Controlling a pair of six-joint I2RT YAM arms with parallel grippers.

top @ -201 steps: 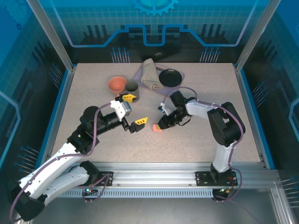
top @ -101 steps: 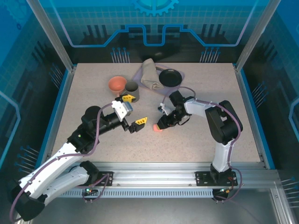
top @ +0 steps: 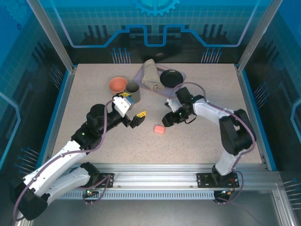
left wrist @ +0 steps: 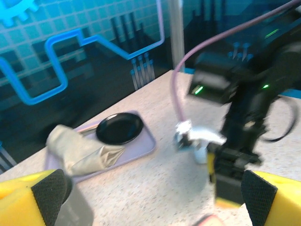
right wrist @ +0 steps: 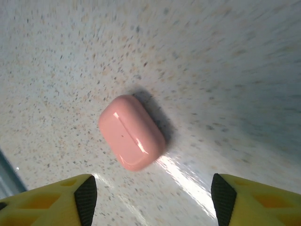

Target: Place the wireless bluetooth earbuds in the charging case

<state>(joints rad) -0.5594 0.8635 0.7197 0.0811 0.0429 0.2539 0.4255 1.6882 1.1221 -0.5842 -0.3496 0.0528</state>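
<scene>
Desk (top: 197,141), speckled and pale. 1 pink charging case (right wrist: 131,133) lies flat on it with the lid down and a thin seam line across the top face. From above, it sits between the 2 arms, nearer the right one and touching neither.

Right gripper (top: 168,121): hangs just beyond the case, jaws spread wide, nothing in them. Its wrist camera looks down at a slant, with the case between and ahead of the yellow fingers (right wrist: 56,200).

Left gripper (left wrist: 155,190): also spread wide and carrying nothing, raised off the desk and aimed across at the right arm.

Earbuds: cannot tell whether any sit inside the shut case.

Step in hand, as I read it: get the case held and opened so that earbuds can go in.

Notes for doing it well:
- The shell is glossy and rounded, so it will likely squirt out of a pinch on its corners. Close on the 2 flatter long sides.
- Grip below the seam, or the jaws will clamp the lid shut.
- Come down square and centred. With one pad landing first, the case would likely skate across the desk.
- 1 gripper should pin the base while the other lifts the lid from the side opposite the hinge. Which side that is, I cannot tell.
- The tray (left wrist: 146,147) with the black dish (left wrist: 119,128) and cloth (left wrist: 80,153) sits well apart, so the approach is free.
</scene>
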